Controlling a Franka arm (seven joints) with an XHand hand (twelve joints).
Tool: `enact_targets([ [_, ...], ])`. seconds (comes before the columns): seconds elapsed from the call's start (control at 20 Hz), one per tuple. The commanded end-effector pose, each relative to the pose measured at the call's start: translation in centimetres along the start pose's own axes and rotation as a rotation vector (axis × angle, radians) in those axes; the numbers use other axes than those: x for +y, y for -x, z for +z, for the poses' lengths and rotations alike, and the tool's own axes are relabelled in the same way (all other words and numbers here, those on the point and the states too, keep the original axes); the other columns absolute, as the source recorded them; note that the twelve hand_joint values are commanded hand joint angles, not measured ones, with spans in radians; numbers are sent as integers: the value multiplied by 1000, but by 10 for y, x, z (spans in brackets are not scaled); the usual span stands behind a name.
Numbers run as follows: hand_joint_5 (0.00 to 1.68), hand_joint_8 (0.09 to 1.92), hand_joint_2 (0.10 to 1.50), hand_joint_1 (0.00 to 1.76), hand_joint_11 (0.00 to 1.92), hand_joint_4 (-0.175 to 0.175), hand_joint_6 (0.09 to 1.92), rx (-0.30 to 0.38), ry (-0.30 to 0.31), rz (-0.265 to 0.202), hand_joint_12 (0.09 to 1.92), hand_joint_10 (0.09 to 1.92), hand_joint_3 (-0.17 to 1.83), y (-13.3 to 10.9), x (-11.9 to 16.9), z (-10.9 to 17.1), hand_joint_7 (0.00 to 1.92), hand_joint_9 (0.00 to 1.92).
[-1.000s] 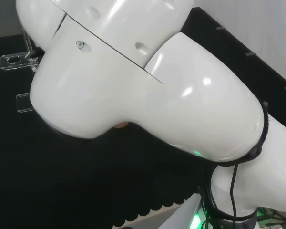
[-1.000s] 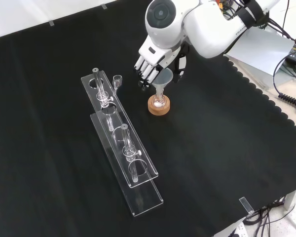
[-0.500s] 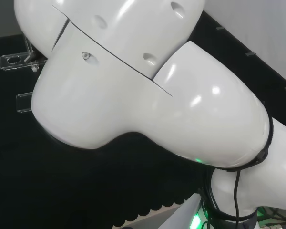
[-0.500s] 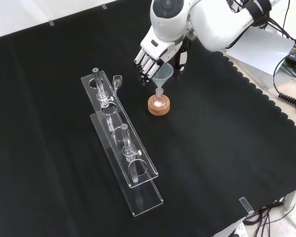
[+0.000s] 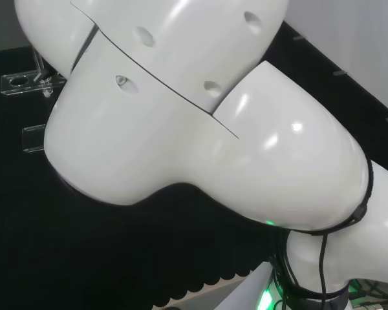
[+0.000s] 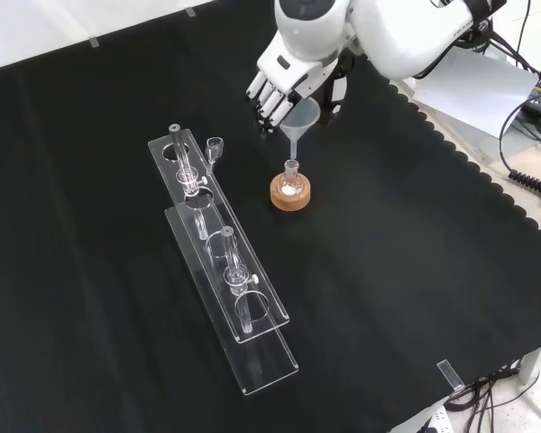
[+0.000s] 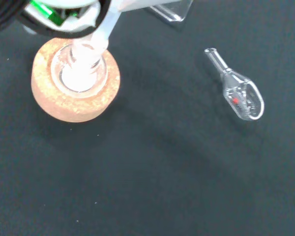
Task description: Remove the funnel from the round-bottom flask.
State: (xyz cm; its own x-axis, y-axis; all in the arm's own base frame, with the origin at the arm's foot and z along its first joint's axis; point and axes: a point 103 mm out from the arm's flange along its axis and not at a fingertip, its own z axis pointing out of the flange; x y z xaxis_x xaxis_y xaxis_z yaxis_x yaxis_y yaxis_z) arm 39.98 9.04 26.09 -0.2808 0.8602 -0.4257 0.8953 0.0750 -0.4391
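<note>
In the front view the hand (image 6: pixel 279 79) has risen straight up over the last second, carrying the funnel (image 6: pixel 299 122) up with it. A second ago the funnel's stem sat down inside the neck of the round-bottom flask (image 6: pixel 291 181); now the stem tip hangs clear above that neck. In the head view the arm's white links (image 5: pixel 194 123) have shifted slightly downward and to the right.

Bare cloth (image 6: pixel 406 225) is lying open right of the flask (image 6: pixel 290 183) in the front view; two racks (image 6: pixel 221 262) and a small glass piece (image 6: pixel 215 147) are crowding its left.
</note>
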Motion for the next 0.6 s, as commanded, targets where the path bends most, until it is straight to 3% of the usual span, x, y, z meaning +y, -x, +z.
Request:
enact_targets([
  [0.05,632,618,681,887,529,-17,615,-29,23,58,1313,457,608,11,-26,-28,481,845],
  [0.6,621,620,681,885,528,-18,625,29,70,101,1316,458,609,24,-46,-63,475,856],
])
